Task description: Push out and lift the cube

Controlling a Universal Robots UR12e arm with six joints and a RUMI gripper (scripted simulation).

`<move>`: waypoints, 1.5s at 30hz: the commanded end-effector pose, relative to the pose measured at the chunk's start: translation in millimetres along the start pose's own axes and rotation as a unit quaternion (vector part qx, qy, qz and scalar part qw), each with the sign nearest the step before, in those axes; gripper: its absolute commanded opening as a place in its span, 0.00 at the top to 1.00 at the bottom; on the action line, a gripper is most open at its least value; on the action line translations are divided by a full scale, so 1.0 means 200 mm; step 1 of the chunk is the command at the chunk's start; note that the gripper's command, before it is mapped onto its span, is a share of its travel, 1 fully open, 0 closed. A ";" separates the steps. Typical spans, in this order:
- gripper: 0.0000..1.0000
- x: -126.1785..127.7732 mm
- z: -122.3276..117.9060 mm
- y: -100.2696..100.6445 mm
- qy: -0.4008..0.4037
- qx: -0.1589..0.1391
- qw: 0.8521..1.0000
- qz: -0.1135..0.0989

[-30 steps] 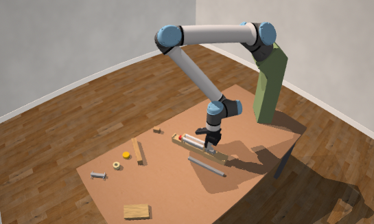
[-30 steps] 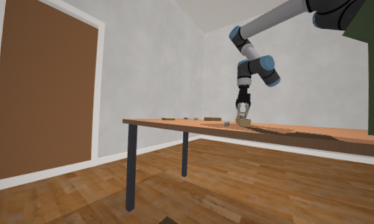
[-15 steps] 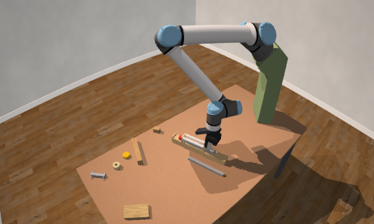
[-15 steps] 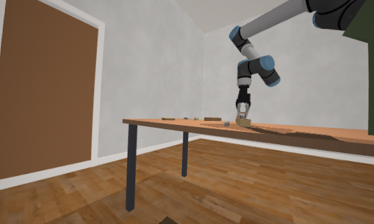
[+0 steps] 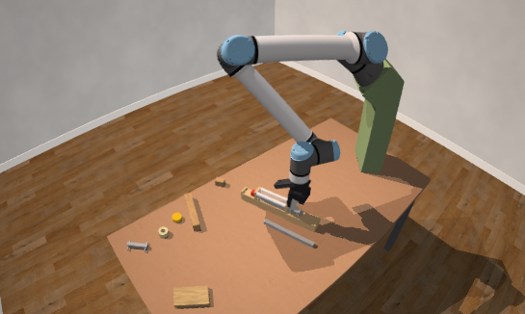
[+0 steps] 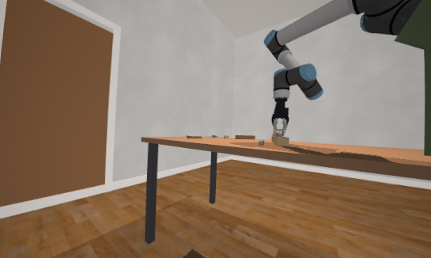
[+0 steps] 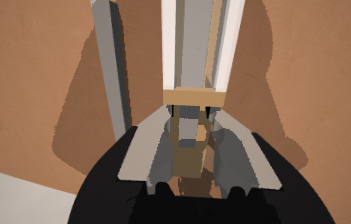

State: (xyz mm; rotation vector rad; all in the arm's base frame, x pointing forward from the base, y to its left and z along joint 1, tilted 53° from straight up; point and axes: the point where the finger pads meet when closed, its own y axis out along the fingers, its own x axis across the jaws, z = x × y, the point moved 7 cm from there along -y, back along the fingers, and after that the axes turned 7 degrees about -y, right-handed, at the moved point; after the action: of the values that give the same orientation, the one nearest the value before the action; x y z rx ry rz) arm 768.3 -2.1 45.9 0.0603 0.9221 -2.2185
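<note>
- Gripper (image 7: pixel 189 120) poised low over the near end of the wooden channel (image 5: pixel 279 208), its jaws standing narrow but not clamped: they flank the tail of the grey push rod (image 7: pixel 194 45) with a sliver of gap on each side, so nothing is held.
- Push rod lies inside the channel, running straight away from the gripper between the two pale walls.
- Red cube (image 5: pixel 252 193) sits at the channel's far end from the gripper, just at the mouth (whether it has reached the ledge, I cannot tell).
- Second grey rod (image 5: pixel 290 233) rests on the worktop (image 5: pixel 249 270) beside the channel, to the gripper's left in the wrist view.
- Risks, as I judge them:
  - With the rod loose, any sideways brush from a finger could skew it against a wall and jam it.
  - Pushing too hard could send the cube over the raised lip and tumbling across the worktop, out of easy reach.
  - Reaching for the cube means crossing over the channel; a low pass could knock the channel and shift the cube.
  - A shallow pinch on such a small cube could let it slip during the lift.
</note>
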 end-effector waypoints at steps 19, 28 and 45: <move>0.78 0.00 0.00 -0.34 0.000 0.000 1.000 0.000; 0.78 0.00 0.00 -0.34 0.000 0.000 1.000 0.000; 0.78 0.00 0.00 -0.34 0.000 0.000 1.000 0.000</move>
State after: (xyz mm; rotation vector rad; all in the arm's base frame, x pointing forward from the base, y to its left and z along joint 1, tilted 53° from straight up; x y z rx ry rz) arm 725.0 30.7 86.5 0.0603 0.9220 -2.2185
